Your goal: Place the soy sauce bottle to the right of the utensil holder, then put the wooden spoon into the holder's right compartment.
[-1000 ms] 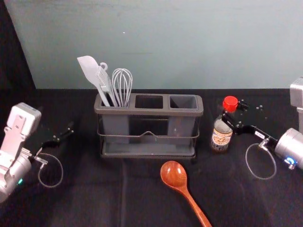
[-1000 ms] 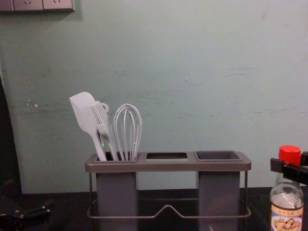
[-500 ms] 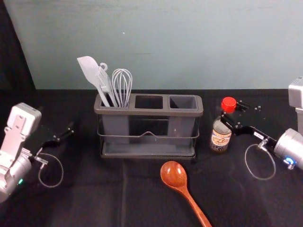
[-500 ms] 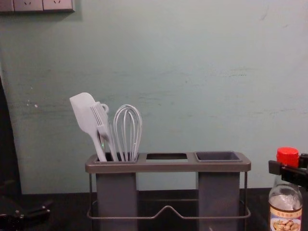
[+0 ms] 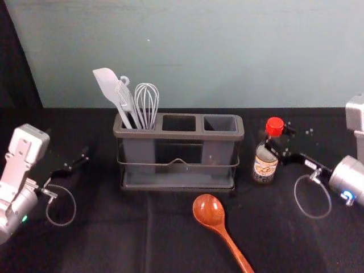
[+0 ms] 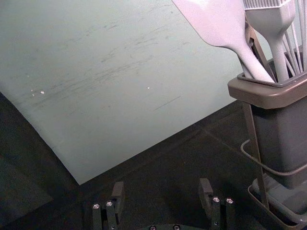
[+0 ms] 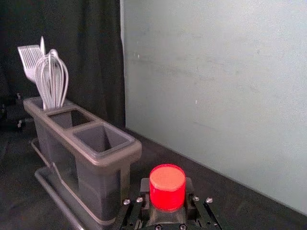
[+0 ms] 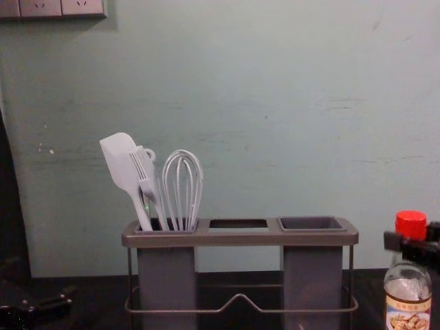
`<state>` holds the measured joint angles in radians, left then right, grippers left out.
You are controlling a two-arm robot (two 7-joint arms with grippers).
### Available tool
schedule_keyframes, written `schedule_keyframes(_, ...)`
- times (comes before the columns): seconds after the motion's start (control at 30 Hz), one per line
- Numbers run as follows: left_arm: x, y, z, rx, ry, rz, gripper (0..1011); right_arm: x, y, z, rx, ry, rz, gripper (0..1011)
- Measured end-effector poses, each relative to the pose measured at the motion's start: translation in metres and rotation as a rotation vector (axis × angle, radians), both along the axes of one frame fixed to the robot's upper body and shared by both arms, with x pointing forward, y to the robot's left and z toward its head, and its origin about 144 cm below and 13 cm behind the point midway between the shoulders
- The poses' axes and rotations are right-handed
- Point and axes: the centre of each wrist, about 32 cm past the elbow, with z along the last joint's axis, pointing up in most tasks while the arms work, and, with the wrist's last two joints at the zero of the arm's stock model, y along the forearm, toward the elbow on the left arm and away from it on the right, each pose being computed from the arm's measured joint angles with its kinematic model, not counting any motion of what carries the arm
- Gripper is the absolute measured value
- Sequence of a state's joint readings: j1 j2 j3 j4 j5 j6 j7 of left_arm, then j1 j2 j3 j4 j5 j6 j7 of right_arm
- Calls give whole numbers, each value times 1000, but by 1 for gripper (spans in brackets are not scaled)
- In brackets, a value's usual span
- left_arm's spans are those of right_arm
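Observation:
My right gripper [image 5: 279,136] is closed around the neck of the upright soy sauce bottle [image 5: 265,163], to the right of the utensil holder [image 5: 179,135]. In the right wrist view, the right gripper [image 7: 167,195] has a jaw on each side below the red cap [image 7: 167,187]. Whether the bottle's base touches the table, I cannot tell. The holder's right compartment [image 5: 220,123] is empty. In front of the holder, the wooden spoon [image 5: 209,211] lies with its handle toward the near right. My left gripper [image 5: 77,160] is idle at the left; in its wrist view the left gripper [image 6: 161,191] stands open.
A white spatula [image 5: 108,85], a brush and a whisk [image 5: 147,102] stand in the holder's left compartment. The grey-green wall [image 5: 193,51] rises behind the black-covered table [image 5: 114,239]. Dark cloth between the holder and the left gripper lies bare.
The bottle and my right gripper have shifted slightly left together, and the cap sits a little lower. The left arm, holder and spoon have stayed put.

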<state>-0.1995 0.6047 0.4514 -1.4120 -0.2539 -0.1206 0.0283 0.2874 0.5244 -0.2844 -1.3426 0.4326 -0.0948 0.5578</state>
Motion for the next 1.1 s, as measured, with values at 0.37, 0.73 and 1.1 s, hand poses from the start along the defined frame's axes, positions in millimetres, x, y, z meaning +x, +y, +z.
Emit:
schedule_keyframes(0.37,0,0,0,0,0,0,1012,0,0,0,-1,1,0,732)
schedule_keyframes(0.73,0,0,0,0,0,0,1012,0,0,0,0,-1,0,1002)
schedule_keyframes(1.1,0,0,0,0,0,0,1011,-9,0,7,-19,-27,-25,1002)
